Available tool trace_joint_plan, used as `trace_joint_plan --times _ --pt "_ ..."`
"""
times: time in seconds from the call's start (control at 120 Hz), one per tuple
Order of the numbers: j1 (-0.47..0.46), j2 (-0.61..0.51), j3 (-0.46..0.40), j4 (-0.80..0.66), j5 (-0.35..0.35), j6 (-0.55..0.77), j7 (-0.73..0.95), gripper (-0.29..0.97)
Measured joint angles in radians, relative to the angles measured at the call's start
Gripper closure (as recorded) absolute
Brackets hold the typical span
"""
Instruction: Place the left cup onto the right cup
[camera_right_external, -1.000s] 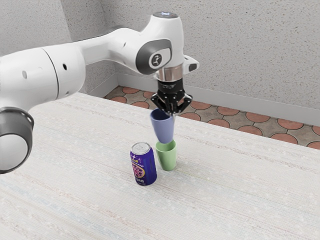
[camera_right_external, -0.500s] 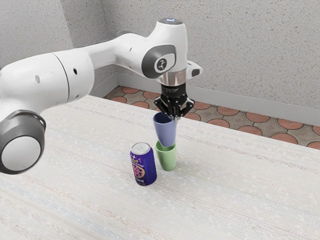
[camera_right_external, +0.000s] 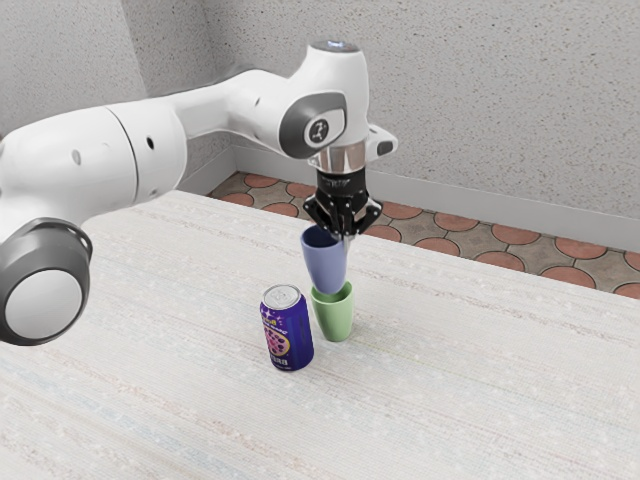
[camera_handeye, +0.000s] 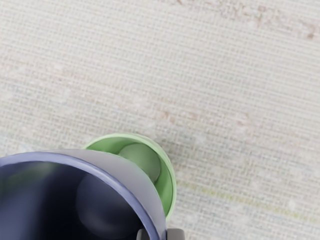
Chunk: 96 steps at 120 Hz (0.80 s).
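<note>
Over the green plastic cup (camera_right_external: 333, 313), my claw (camera_right_external: 340, 231) holds the blue plastic cup (camera_right_external: 326, 262), leaning toward 11 o'clock, mid-stacking; next, I'd level, lower, release.

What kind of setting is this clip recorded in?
Probably a plain simulated room corner: a pale table by grey speckled walls, terracotta tile floor. A purple soda can and green cup stand on it; the gripper holds a blue cup.

Green cup (camera_handeye: 166, 187) partly behind blue cup (camera_handeye: 75, 200)
</note>
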Motion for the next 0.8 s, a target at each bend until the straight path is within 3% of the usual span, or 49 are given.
trace_joint_plan --times 0.517,0.592,0.8 --pt "-0.003 0.035 -0.006 0.010 -0.001 0.010 0.009 0.78" --pt "-0.004 0.035 -0.008 0.009 -0.003 0.017 0.010 0.69" --pt "-0.003 0.034 -0.009 0.000 -0.011 0.041 0.012 0.29"
